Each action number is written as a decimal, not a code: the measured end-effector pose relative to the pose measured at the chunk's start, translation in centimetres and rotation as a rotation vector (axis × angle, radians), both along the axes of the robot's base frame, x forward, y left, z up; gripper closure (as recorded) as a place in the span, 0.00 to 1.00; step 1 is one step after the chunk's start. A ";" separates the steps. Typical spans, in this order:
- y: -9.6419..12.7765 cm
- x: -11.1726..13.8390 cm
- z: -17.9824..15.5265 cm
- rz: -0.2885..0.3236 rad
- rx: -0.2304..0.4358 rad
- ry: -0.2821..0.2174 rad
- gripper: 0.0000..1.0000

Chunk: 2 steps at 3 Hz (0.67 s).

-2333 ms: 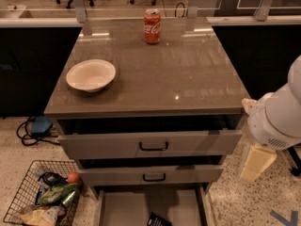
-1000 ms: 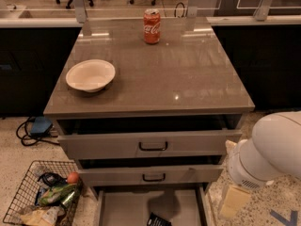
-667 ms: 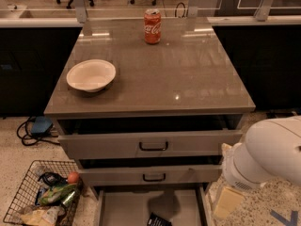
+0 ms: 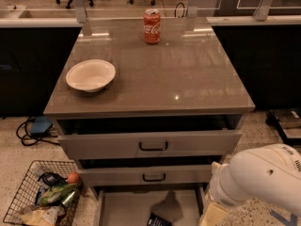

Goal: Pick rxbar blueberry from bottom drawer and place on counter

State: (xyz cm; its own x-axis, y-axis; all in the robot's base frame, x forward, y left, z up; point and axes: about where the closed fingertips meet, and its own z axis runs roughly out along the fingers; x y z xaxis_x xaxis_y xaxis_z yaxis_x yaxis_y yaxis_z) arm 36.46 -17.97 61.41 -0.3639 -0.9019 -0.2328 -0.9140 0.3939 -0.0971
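The rxbar blueberry [image 4: 158, 220], a small dark wrapper, lies on the pale floor of the open bottom drawer [image 4: 124, 206], near its front and cut off by the lower frame edge. The grey-brown counter [image 4: 188, 74] tops the cabinet. My white arm [image 4: 263, 180] comes in from the lower right. My gripper [image 4: 212, 215] shows only as a cream part at the bottom edge, just right of the drawer's right wall and to the right of the bar. A shadow falls on the drawer floor above the bar.
A white bowl [image 4: 91, 75] sits on the counter's left side and a red cola can [image 4: 152, 26] at its far middle. The two upper drawers [image 4: 150, 145] stand slightly ajar. A wire basket [image 4: 40, 199] of packets stands on the floor at left.
My arm has come down and to the left, from beside the upper drawers to the right side of the open bottom drawer. The bar, bowl and can have not moved.
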 end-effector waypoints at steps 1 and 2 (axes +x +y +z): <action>1.3 -0.7 -4.1 -0.010 0.015 0.010 0.00; 4.1 -1.1 -9.2 -0.010 0.079 0.033 0.00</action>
